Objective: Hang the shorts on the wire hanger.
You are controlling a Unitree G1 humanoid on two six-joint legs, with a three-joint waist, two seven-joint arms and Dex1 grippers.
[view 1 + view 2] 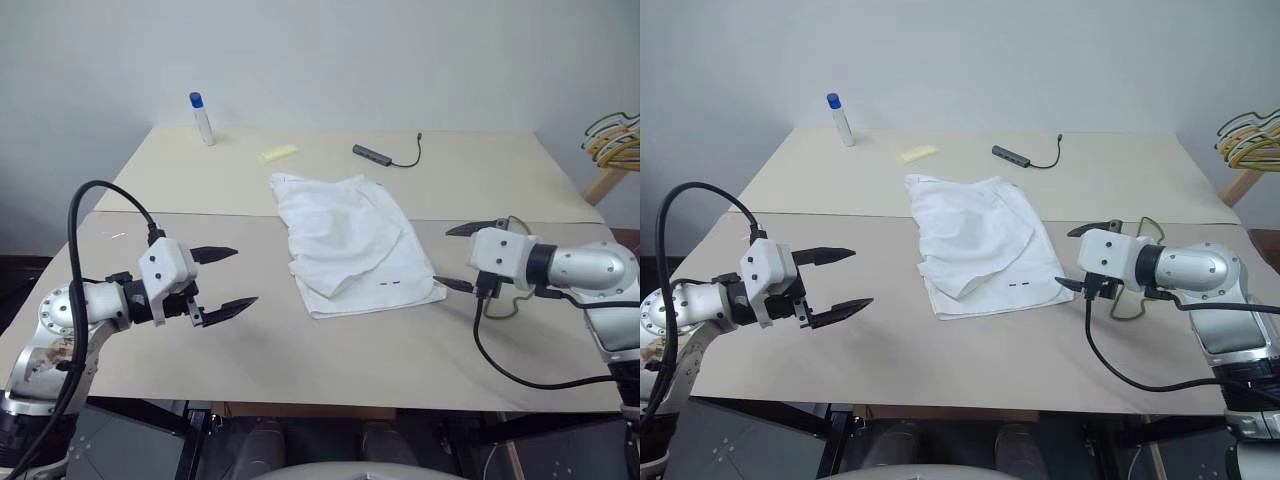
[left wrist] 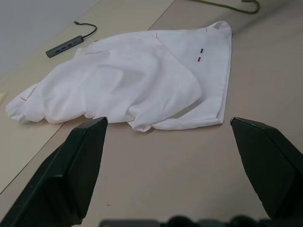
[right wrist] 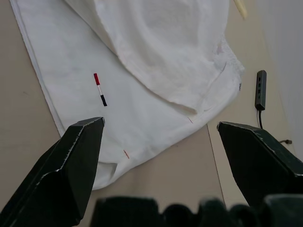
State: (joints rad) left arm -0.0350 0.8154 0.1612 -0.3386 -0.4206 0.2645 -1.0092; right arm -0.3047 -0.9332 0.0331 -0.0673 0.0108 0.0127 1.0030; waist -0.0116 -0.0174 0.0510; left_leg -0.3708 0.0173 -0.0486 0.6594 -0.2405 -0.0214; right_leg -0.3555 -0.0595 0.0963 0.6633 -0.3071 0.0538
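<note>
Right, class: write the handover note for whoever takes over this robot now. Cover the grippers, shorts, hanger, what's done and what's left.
Left gripper: open, empty, left of the white thin cloth shorts.
Right gripper: open, empty, at the shorts' right edge.
Shorts: crumpled on the tan table.
Thin olive-green wire hanger: on the table by the right gripper.
Done: nothing.
Left: hang the shorts.

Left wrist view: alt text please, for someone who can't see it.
White shorts lie crumpled on a tan table beyond the open left gripper. A dark USB hub lies past them, and part of the wire hanger beyond their hem.
</note>
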